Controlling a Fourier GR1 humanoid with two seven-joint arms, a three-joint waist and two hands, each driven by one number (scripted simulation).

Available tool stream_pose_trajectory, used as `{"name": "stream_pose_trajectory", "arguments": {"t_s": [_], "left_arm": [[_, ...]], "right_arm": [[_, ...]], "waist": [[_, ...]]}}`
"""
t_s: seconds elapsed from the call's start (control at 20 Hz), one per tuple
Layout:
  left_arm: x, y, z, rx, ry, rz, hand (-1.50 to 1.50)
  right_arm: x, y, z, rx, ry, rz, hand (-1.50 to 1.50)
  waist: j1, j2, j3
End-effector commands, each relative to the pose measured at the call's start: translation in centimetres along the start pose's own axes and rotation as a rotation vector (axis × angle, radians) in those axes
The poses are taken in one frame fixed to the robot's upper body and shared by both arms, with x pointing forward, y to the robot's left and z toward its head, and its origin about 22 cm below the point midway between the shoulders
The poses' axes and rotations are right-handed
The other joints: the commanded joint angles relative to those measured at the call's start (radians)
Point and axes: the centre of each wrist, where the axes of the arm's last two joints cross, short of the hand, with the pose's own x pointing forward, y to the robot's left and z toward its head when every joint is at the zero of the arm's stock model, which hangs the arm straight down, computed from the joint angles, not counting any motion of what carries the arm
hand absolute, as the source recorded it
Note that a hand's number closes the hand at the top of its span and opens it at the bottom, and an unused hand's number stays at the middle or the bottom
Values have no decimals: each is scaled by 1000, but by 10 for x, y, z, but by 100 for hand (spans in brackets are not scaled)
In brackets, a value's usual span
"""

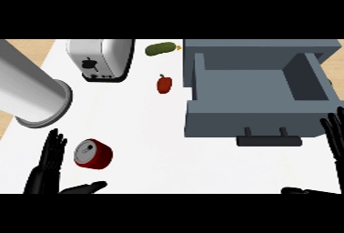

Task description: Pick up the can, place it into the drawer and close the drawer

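Fingers of the left hand (48,159) stand straight and a little apart, thumb spread low toward the view's bottom, holding nothing; those of the right hand (334,136) are likewise straight and open, resting at the right edge just beside the drawer's front corner

Taking the open grey box-shaped drawer (255,120) as the landmark: the short red metal can with a silver pull-tab lid (93,154) stands well to the drawer's left and a little nearer the robot, on the white counter (168,159), just beside the left hand's fingers but apart from them. It appears upright, perhaps slightly tilted. The drawer's dark bar handle (269,140) juts from its front face

Farther from the robot, left of the drawer, lie a small red bell pepper (164,83) and a green pickle-like vegetable (160,48); beyond them a chrome toaster (101,59), and far left a large shiny metal cylinder (30,91)

I judge the can rigid, light and smooth-walled, likely to slide or roll if nudged. The best hold looks to be around the middle of its round side, fingers one way and thumb opposite, keeping it upright
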Motion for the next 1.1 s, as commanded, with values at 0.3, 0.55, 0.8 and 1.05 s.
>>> {"name": "stream_pose_trajectory", "arguments": {"t_s": [0.3, 0.55, 0.8, 1.05], "left_arm": [[-38, 8, 2, -3, 31, 15, -150], [-47, 3, -7, 6, 48, 27, -150], [-70, 6, -2, 25, 84, 34, -150], [-70, 5, -22, 19, 51, 37, -150]], "right_arm": [[7, -5, 11, -14, -3, 6, -150], [2, 13, 0, 0, -6, 12, -150], [7, 20, -12, 5, -11, 16, -150], [18, 13, 8, -12, -9, -8, -150]], "waist": [[-2, 0, 0], [-1, 0, 0], [0, 1, 0], [-3, 0, 0]]}}
